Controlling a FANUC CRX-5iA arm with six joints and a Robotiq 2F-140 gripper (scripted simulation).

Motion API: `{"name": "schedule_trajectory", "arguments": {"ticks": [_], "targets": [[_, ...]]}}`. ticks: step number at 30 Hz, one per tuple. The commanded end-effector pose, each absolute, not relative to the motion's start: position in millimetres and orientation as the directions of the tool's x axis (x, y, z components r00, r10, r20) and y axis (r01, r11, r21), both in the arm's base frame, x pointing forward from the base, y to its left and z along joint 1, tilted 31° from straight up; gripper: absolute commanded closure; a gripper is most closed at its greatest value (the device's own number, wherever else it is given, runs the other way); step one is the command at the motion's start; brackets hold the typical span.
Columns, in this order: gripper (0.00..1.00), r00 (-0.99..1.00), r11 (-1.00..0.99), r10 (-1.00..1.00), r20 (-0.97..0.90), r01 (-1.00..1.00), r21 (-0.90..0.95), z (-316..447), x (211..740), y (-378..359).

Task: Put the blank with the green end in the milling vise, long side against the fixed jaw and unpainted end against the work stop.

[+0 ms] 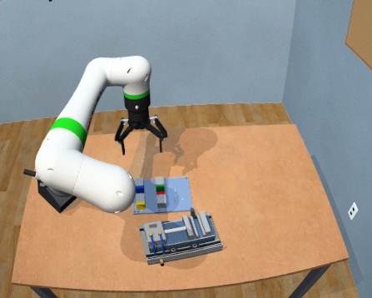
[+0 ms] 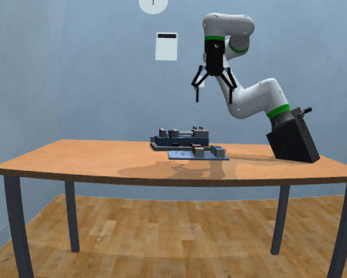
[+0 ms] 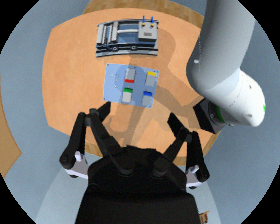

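Note:
My gripper point(image 1: 141, 151) point(image 2: 213, 102) point(image 3: 140, 112) is open and empty, high above the table's back part, behind the plate. The blank with the green end point(image 1: 160, 181) point(image 2: 199, 152) point(image 3: 127, 97) lies on the blue plate point(image 1: 186, 183) point(image 2: 175, 156) point(image 3: 108, 92), its green end toward the red-ended blank point(image 1: 161, 201) point(image 3: 131, 73). The yellow-ended blank point(image 1: 141, 206) point(image 3: 151, 80) and blue-ended blank point(image 1: 140, 189) point(image 3: 147, 99) lie on the same plate. The milling vise point(image 1: 175, 247) point(image 2: 182, 140) point(image 3: 126, 39) stands beside the plate; its fixed jaw point(image 1: 204, 223) is at the hoseless end. I cannot clearly make out the work stop.
Small pins point(image 1: 176, 191) stand on the plate, beside the green- and red-ended blanks. The vise's block with hoses point(image 1: 155, 227) point(image 3: 148, 31) is at its end nearer the arm base. The arm's large elbow point(image 1: 116, 191) hangs close to the plate's left edge in the top view.

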State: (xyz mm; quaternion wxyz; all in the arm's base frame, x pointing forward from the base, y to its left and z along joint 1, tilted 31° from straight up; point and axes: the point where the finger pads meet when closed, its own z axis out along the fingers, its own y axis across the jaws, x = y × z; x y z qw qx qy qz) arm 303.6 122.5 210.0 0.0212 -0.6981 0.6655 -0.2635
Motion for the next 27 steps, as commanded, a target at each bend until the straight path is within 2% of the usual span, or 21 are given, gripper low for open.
{"name": "schedule_trajectory", "arguments": {"ticks": [1,27], "targets": [[0.0,-0.024,-0.114,-0.94,0.339,-0.917,-0.381,199.7,309.5,119.0],[0.0,-0.024,-0.114,-0.941,0.339,-0.917,-0.381,173.5,322.6,108.8]]}}
